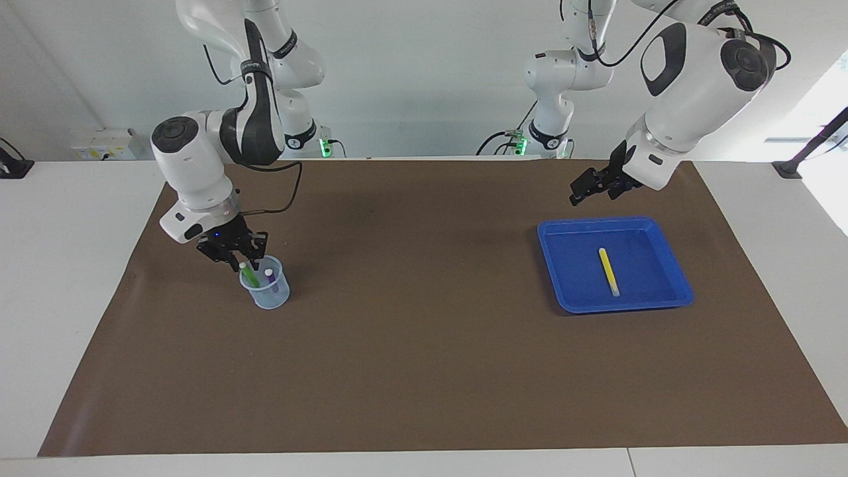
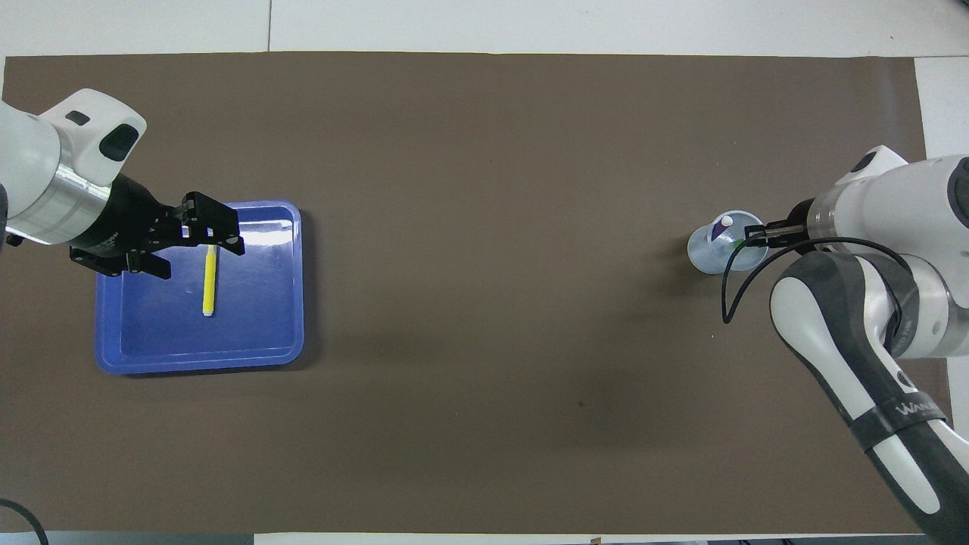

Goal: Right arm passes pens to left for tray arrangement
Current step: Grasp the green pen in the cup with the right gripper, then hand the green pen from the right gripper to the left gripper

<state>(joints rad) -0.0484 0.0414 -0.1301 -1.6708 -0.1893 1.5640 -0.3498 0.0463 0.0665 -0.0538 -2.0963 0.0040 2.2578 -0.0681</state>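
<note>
mat (image 1: 424, 344): brown, carries all
tray (image 1: 676, 291): at left arm's end of mat; yellow pen (image 1: 609, 271) flat in it, long axis toward/away from robots, which end pale unclear
cup (image 1: 268, 297): well apart from tray, green pen (image 1: 249, 274) and purple pen (image 1: 270, 278) upright, pale ends up
progress: one of three placed, two left
left gripper (image 1: 591, 187): raised over tray's side away from robots, fingers apart, empty
right gripper (image 1: 238, 257): at cup, fingers around green pen's top, grip looks closing, not sure held

Robot lab: twin arms (image 1: 199, 159), mat-covered table (image 1: 66, 218)

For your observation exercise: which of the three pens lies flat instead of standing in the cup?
The yellow pen, flat in the blue tray; the others stand upright.
</note>
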